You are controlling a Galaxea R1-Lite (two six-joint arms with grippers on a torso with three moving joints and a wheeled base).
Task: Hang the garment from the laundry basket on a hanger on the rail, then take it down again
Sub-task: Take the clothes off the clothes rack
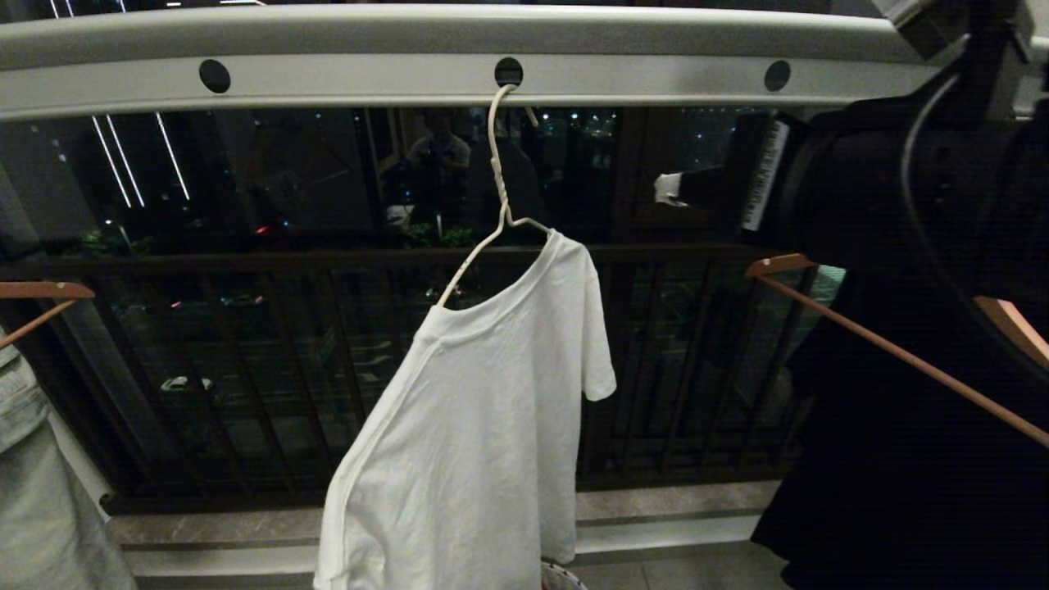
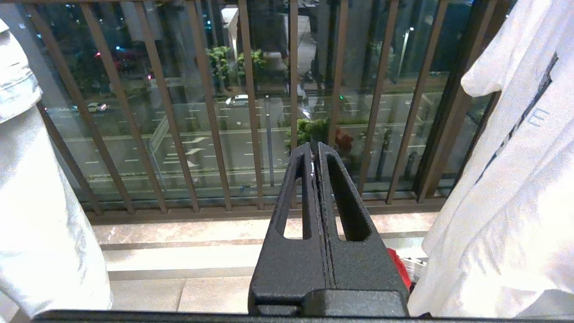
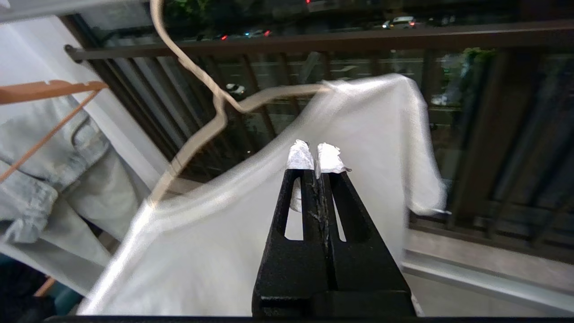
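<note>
**A:** What's around the shirt, and is anything in the way?

**B:** A white T-shirt (image 1: 483, 426) hangs crookedly on a thin cream wire hanger (image 1: 500, 205), hooked into the middle round hole of the light-grey rail (image 1: 344, 57) overhead. Only the right shoulder sits on the wire; the left side has slid down, leaving the hanger's left arm bare above the neckline. To the left hangs a pale grey-green garment (image 1: 37, 475) on a brown wooden hanger (image 1: 41, 295). To the right, a black garment (image 1: 901, 459) on another wooden hanger (image 1: 893, 348) fills that side. Behind everything stand the dark balcony railing bars (image 1: 270, 369).

**A:** How much open room is there?

**B:** Clear gaps either side of the shirt, wider on the left. Below its hem, the rim of the laundry basket (image 1: 561, 576) just peeks in at floor level.

**A:** And the arms?

**B:** The right tool (image 3: 317, 154) points at the shirt's upper back, near the collar, fingers pressed together, holding nothing. The left tool (image 2: 315, 150) is low, between the grey-green garment and the shirt, aimed at the railing, also pressed together and empty.
</note>
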